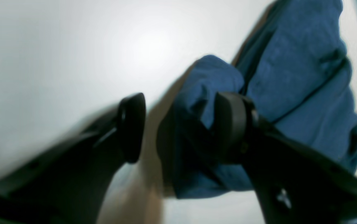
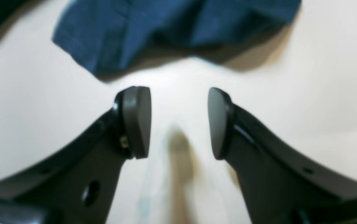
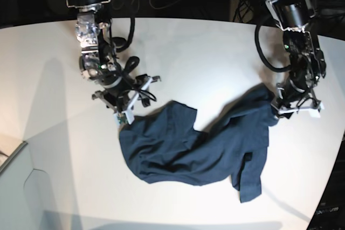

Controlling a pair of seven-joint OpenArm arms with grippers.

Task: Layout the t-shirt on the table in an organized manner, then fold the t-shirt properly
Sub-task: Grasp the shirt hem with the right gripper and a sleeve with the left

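Progress is at the layout stage. One t-shirt (image 3: 194, 152) lies on the bench (image 3: 194, 57), crumpled and stretched in a diagonal band from the middle of the bench toward its right edge. Sleeves and hem are bunched and overlapped, and the collar cannot be made out. No fold has been made. By this evidence, flattening is unfinished and the whole folding sequence remains.

Left gripper (image 1: 178, 127): positioned near the right edge of the bench, at the raised end of the garment. The jaws stand apart by a moderate gap. A bunch of blue fabric sits between them, against one pad. The wrist view is blurred, so whether the fabric is actually clamped cannot be determined.

Right gripper (image 2: 180, 123): positioned left of centre, just beside the opposite end of the garment. The jaws are partly open with only bare bench surface between them. They hold nothing; the fabric edge lies just beyond the fingertips (image 2: 136, 121).

Count:
- t-shirt: one
- bench: one
- grippers: two

Remaining work, as judged: spread the body flat, straighten both sleeves, then fold.
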